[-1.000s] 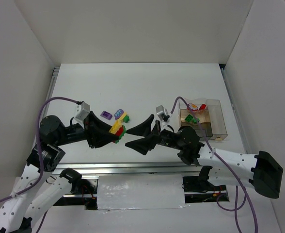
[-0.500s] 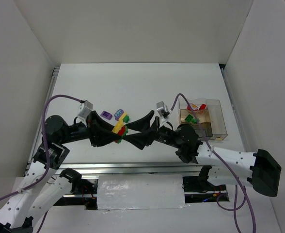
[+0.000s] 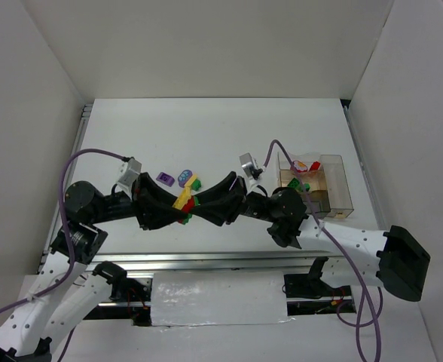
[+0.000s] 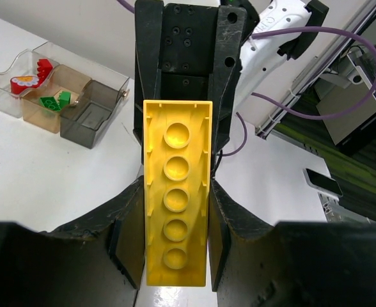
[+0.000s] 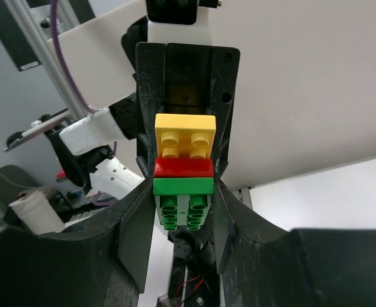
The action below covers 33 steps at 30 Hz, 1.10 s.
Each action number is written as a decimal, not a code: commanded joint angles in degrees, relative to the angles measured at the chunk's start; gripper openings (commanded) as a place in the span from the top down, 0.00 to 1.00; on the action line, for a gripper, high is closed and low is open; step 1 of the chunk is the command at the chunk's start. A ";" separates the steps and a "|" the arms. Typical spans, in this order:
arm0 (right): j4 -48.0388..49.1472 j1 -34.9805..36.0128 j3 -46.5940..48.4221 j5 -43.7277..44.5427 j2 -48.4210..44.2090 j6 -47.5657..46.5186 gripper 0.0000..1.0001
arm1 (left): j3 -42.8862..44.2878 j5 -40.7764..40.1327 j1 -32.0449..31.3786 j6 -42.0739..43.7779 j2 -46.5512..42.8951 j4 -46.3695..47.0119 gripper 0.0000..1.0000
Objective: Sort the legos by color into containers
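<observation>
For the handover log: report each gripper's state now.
Left gripper: jaws closed on the long yellow plastic brick.
Right gripper: jaws closed on the green plastic brick stacked with it.

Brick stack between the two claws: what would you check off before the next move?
1. Hold of left gripper on yellow brick: ok, clamped on both long sides.
2. Hold of right gripper on the stack: ok, it flanks the red brick and green brick.
3. Colours separated: not ok, yellow, red and green are joined.
4. Free bin for yellow: ok, the grey bin looks empty.
5. The loose green brick clear of the arms: cannot tell.
</observation>
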 commanded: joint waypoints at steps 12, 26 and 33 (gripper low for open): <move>-1.35 -12.22 -4.83 -11.74 -4.77 0.28 1.00 | 2.26 -3.54 0.00 1.84 -2.62 -1.90 1.00; -64.60 -44.65 0.88 48.49 -10.25 10.20 1.00 | 8.06 -21.84 0.00 12.40 -4.20 -21.18 1.00; -65.40 -51.78 3.51 46.75 -1.55 9.59 1.00 | 6.04 -20.34 0.00 12.83 -4.20 -21.08 1.00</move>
